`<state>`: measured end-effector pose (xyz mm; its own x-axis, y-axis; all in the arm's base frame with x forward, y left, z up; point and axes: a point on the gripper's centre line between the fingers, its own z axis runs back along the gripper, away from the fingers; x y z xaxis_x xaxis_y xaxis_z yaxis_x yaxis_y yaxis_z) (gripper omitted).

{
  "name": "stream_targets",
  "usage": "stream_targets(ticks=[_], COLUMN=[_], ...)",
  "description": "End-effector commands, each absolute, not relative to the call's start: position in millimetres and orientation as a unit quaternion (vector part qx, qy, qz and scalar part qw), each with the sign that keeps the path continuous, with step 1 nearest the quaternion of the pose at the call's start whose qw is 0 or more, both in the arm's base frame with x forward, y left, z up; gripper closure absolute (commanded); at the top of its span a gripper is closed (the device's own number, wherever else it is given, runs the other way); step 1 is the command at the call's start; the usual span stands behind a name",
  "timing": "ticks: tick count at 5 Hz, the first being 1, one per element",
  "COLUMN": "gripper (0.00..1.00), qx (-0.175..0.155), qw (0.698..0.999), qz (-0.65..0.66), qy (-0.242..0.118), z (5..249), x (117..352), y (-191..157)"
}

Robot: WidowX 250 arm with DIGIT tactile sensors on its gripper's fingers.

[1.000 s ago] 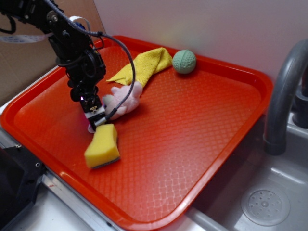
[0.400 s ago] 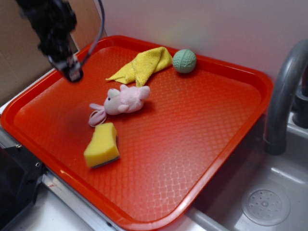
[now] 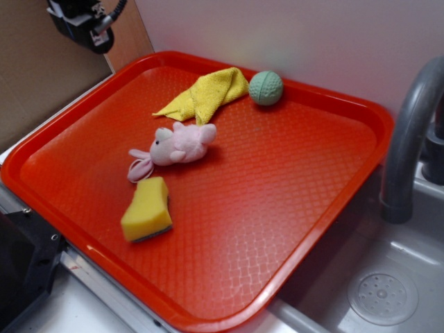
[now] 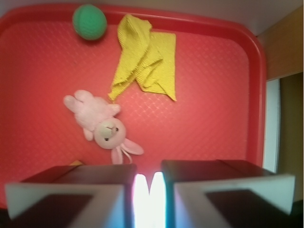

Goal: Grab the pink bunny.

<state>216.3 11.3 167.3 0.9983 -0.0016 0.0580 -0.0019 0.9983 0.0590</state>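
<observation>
A big red tray (image 3: 333,208) sits on the counter beside a grey sink (image 3: 388,291), with a pale wall behind it. The pink bunny (image 3: 182,143) lies on its side near the middle of the tray, its long ears pointing toward the yellow sponge (image 3: 146,211). Nothing holds it, so the task is not done. All of the grab is left: come down, go around the bunny and squeeze.

The tool (image 3: 83,24) is high up past the tray's far left corner, well apart from the bunny. In the wrist view the tool (image 4: 148,190) has its two sides almost together, with only a thin bright gap, and nothing is between them. I think it must spread wider before it can fit around the bunny.

The sponge is just beside the bunny's ears. A yellow cloth (image 3: 207,92) lies just beside the bunny's other end. A green ball (image 3: 266,88) rests near the back rim. The sponge and cloth are close, so the tool could bump them.
</observation>
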Motion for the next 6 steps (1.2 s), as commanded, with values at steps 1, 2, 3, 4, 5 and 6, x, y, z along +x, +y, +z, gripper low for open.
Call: stream_targets(ticks=[1,2,3,4,5,6], gripper=[0.0,0.0,0.0,0.0,0.0,1.0], qx=[-0.003,0.012,-0.021,-0.073,-0.072,-0.064], qw=[0.993,0.991,0.99,0.987,0.986,0.989], qz=[-0.101,-0.122,-0.126,-0.131,-0.138,-0.127], qy=[-0.06,-0.055,-0.059,-0.054,-0.057,-0.043], z=[105,76,51,33,30,22], x=[240,247,250,245,238,235], y=[-9,-12,-15,-23,-31,-31])
